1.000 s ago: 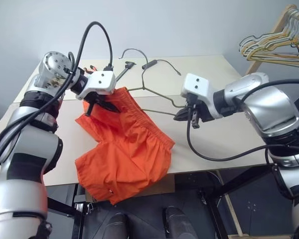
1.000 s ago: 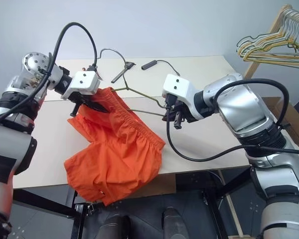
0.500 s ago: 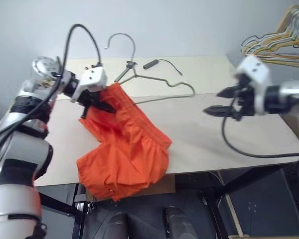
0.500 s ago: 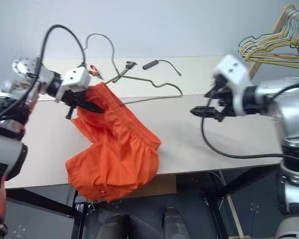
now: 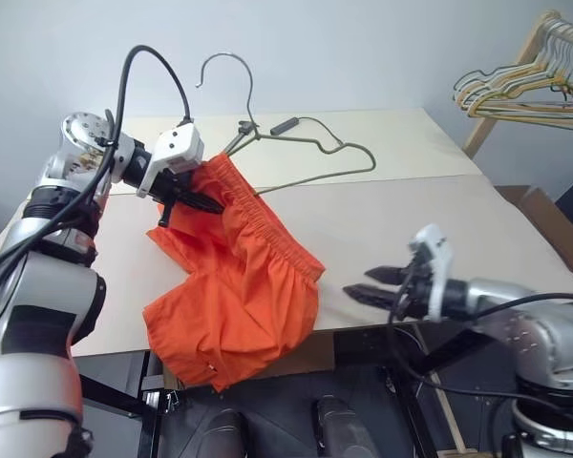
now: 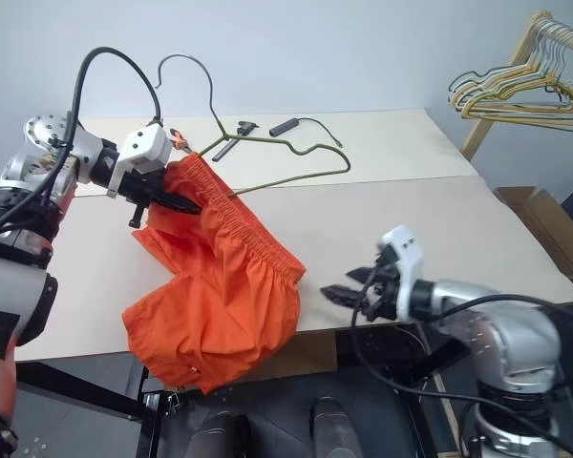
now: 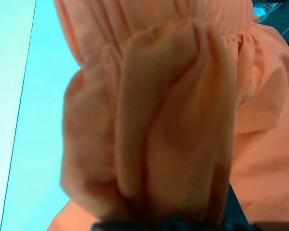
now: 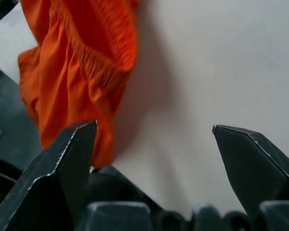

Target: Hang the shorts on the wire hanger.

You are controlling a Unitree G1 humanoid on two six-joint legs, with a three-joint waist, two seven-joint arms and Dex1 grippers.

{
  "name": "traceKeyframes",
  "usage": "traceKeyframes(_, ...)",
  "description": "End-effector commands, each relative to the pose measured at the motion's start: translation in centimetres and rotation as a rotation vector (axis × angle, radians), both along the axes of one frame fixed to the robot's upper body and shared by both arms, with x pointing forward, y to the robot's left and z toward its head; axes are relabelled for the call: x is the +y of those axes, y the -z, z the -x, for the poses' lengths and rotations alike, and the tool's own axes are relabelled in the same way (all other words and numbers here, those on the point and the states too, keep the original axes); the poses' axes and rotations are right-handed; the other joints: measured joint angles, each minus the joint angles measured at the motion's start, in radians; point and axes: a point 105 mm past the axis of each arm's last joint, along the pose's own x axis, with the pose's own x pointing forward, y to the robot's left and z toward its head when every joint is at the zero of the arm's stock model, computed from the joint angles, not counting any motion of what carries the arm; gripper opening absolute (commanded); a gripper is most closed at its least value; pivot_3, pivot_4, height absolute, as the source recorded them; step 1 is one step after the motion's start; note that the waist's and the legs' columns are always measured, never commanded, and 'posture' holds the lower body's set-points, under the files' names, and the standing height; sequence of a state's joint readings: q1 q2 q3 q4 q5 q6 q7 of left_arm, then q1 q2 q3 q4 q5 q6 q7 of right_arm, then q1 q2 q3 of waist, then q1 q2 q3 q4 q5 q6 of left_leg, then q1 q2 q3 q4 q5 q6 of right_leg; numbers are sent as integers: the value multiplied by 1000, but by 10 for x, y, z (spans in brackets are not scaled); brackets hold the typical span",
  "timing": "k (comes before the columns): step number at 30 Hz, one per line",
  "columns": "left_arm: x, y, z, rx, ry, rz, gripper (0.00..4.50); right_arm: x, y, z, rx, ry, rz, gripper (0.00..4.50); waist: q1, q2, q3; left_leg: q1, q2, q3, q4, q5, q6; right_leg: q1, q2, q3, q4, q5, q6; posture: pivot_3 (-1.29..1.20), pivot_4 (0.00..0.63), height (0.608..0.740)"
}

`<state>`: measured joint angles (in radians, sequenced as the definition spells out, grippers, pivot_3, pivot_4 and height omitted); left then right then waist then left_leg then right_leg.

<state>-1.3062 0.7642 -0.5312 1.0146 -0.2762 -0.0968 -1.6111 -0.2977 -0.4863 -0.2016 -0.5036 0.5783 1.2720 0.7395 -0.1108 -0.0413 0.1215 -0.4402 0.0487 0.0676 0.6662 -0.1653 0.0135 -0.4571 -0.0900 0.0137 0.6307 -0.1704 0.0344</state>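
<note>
Over table edge, shorts (image 5: pixel 239 277) in left fingers (image 5: pixel 202 202), R apart

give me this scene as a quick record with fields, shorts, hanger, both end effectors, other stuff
shorts: orange shorts, waistband end lifted, legs draped over the table's near edge
wire hanger: wire hanger threaded into the waistband, hook raised
left end effector: left end effector shut on the shorts' waistband
right end effector: right end effector open, low at the near edge, holding nothing
other: bunch of hangers on a rack far right; black cable on the table's far side
</note>
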Motion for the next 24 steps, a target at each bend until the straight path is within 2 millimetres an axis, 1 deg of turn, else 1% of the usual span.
traceKeyframes(1,3,-11,1,-28,-5,25,57,22,-5,0,-47,-52,-54,4452,0,0,0,0,0,0,0,0,0,0,0,0,-1,0,0,-128,102,740)
traceKeyframes(3,3,-11,1,-27,-5,26,57,32,2,-2,-35,-59,-61,4452,0,0,0,-1,0,0,0,0,0,0,0,0,-1,0,0,-126,104,740)
traceKeyframes(5,3,-11,1,-26,-6,27,57,40,8,-10,-9,-38,-102,4452,1,-1,0,-1,0,-1,-1,0,0,0,1,0,-1,-1,0,-119,110,740)
traceKeyframes(8,2,-12,1,-24,-5,29,57,46,16,-17,26,-14,-143,4452,3,-1,0,-1,0,-1,-1,0,0,0,0,0,-2,-1,0,-114,114,740)
traceKeyframes(10,3,-11,2,-22,-5,30,57,57,15,-13,51,-63,-185,4452,8,-1,0,-1,0,-1,-1,0,0,0,0,0,-2,-1,0,-113,114,740)
traceKeyframes(12,3,-10,2,-21,-4,31,57,65,15,-7,47,-110,-185,4452,10,-1,0,-1,0,-1,-1,0,0,0,0,0,-2,-1,0,-113,112,740)
traceKeyframes(15,3,-10,3,-19,-3,40,57,73,13,-5,44,-140,-209,3905,12,-1,0,-1,1,-1,-1,0,0,0,1,-1,-2,-1,0,-110,99,740)
traceKeyframes(16,3,-9,3,-19,-2,43,57,74,12,-5,40,-145,-215,3603,12,-1,0,-1,0,-1,-1,0,0,0,1,-1,-2,-1,0,-110,95,740)
traceKeyframes(19,5,-8,6,-18,2,51,57,71,7,-9,23,-136,-228,2583,11,-1,0,-1,0,-1,-1,0,0,0,1,-1,-2,-1,0,-106,74,740)
traceKeyframes(20,6,-7,6,-17,2,54,57,70,5,-11,17,-133,-231,2124,10,-1,0,-1,0,-1,-1,0,0,0,1,-1,-2,-1,0,-105,72,740)
traceKeyframes(21,7,-6,7,-17,0,58,57,67,3,-14,11,-127,-233,1870,10,-1,0,-1,0,-1,-1,0,0,0,1,-1,-2,-1,0,-103,68,740)
traceKeyframes(22,9,-6,8,-17,-2,60,57,64,1,-16,6,-121,-231,1457,11,-1,0,-1,0,-1,-1,0,0,0,1,-1,-2,-1,0,-99,61,740)
traceKeyframes(23,10,-6,9,-17,-3,62,57,61,-1,-18,1,-117,-229,1192,11,-1,0,-1,0,-1,-1,0,0,0,1,-1,-2,-1,0,-97,59,740)
traceKeyframes(24,12,-5,11,-17,-3,63,57,57,-3,-20,-8,-113,-221,796,12,-1,0,-1,0,-1,-1,0,0,0,1,-1,-2,-1,0,-93,54,740)
